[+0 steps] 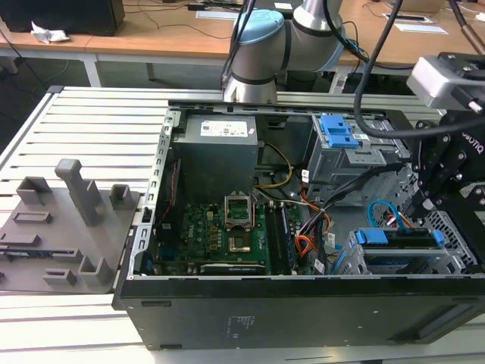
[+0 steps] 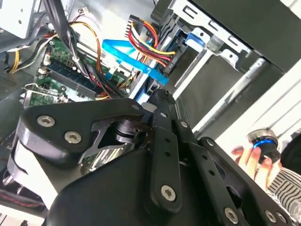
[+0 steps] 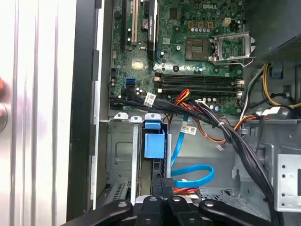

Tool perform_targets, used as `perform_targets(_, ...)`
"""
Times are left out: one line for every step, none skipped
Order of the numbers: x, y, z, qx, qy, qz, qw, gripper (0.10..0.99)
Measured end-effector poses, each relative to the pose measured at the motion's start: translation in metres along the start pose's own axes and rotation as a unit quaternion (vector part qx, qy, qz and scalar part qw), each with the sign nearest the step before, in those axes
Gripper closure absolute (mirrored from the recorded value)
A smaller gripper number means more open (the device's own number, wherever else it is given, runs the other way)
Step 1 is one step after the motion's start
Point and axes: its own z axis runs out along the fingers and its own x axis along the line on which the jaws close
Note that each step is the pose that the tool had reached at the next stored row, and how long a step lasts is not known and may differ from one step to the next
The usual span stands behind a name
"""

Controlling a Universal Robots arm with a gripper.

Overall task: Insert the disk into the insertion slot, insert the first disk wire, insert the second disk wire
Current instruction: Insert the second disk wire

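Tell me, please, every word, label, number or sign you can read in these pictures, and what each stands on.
No text can be quoted with confidence.
White label on the power supply, exterior view: print too small to read.
White cable tag in the first wrist view: unreadable.
Second white tag among the cables: unreadable.
Motherboard: white component markings, too small to read.
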Motion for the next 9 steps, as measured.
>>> perform_targets(0.0,0.0002,-0.0006,0.0,-0.0002,0.0,1.0,0.98)
perform_targets(0.0,0.002,-0.0007,0.0,0.0,0.0,1.0,0.98)
perform_targets(0.0001,0.004,-0.0006,0.0,0.0,0.0,1.0,0.98)
perform_targets(0.0001,0.004,-0.0006,0.0,0.0,0.0,1.0,0.98)
perform_targets(0.0001,0.004,-0.0007,0.0,0.0,0.0,1.0,0.98)
perform_targets(0.0,0.0041,-0.0006,0.0,0.0,0.0,1.0,0.98)
perform_targets(0.0,0.0042,-0.0006,0.0,0.0,0.0,1.0,0.98)
perform_targets(0.0,0.0042,-0.0006,0.0,0.0,0.0,1.0,0.98)
perform_targets(0.0001,0.0042,-0.0006,0.0,0.0,0.0,1.0,0.98)
